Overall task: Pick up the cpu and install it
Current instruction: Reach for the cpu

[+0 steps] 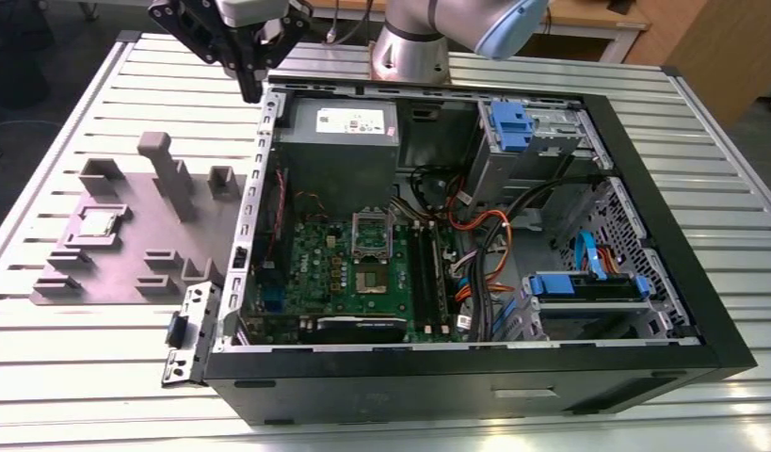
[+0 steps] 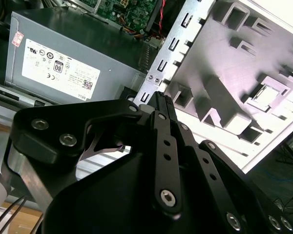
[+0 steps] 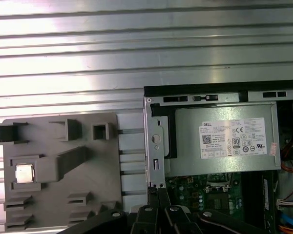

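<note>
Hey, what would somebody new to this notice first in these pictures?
The open black computer case lying on the slatted metal table, its green motherboard exposed, dominates the scene. The gripper hangs shut and empty above the case's corner beside the grey power supply. On the exterior view's left, the cpu sits on the grey holder plate beside the case.

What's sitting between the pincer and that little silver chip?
In the exterior view, tall grey holder posts stand between the pincer and the cpu.
</note>
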{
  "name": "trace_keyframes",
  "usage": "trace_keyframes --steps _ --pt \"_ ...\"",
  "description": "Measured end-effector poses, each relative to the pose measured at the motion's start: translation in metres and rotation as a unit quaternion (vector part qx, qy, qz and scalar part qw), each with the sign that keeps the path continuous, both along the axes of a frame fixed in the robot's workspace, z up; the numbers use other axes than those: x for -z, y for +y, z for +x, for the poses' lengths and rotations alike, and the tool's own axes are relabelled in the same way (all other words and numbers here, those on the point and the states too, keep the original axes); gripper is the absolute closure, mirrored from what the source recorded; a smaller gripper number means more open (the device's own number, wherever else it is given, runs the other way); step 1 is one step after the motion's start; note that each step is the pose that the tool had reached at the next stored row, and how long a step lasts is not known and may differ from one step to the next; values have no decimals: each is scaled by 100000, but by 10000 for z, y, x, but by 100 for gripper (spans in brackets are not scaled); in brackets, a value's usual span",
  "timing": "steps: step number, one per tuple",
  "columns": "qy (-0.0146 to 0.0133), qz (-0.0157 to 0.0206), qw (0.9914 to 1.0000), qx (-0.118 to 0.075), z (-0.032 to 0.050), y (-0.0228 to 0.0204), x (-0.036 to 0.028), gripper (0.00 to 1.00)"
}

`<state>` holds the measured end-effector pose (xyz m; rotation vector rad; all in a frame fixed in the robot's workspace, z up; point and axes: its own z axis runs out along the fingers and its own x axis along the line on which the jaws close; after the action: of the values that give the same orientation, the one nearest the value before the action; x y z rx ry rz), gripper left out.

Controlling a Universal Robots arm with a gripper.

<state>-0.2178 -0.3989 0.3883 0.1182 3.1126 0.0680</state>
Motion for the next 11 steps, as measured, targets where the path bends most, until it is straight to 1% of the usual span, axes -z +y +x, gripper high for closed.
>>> trace_keyframes --steps 11 --pt "0 -2 100000 -12 -45 0 1 86"
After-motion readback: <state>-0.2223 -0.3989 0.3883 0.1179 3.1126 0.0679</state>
